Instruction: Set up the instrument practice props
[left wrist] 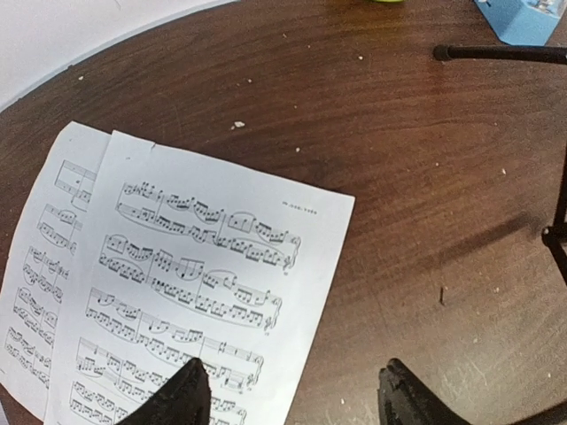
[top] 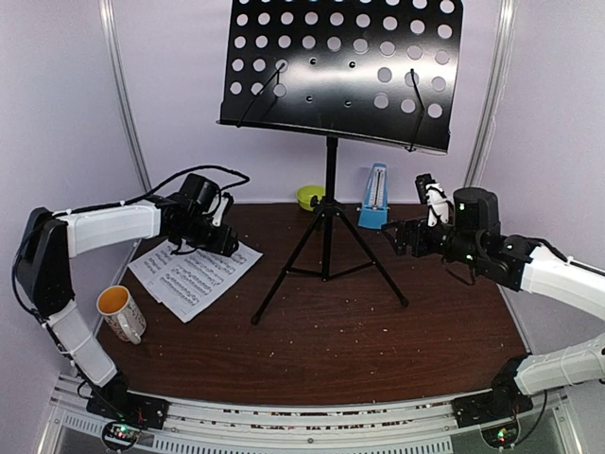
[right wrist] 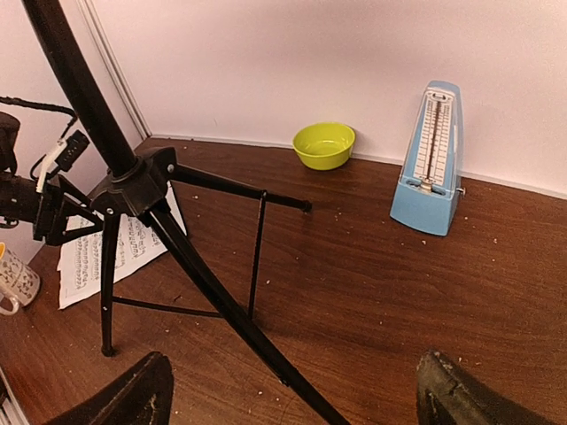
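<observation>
The black perforated music stand (top: 342,71) stands on its tripod (top: 326,248) at mid-table; its legs show in the right wrist view (right wrist: 190,252). Two white sheet-music pages (top: 194,271) lie overlapped flat on the table at the left, also in the left wrist view (left wrist: 190,283). The blue pyramid metronome (top: 375,197) stands at the back, right of the stand (right wrist: 432,159). My left gripper (left wrist: 297,390) is open just above the right edge of the top page, one finger over paper, one over wood. My right gripper (right wrist: 292,390) is open and empty, near the tripod's right leg.
A white mug with orange inside (top: 120,312) stands at the front left, near the pages. A lime-green bowl (top: 310,197) sits at the back behind the tripod (right wrist: 324,144). White walls close in the back and sides. Crumbs speckle the brown tabletop (top: 359,340).
</observation>
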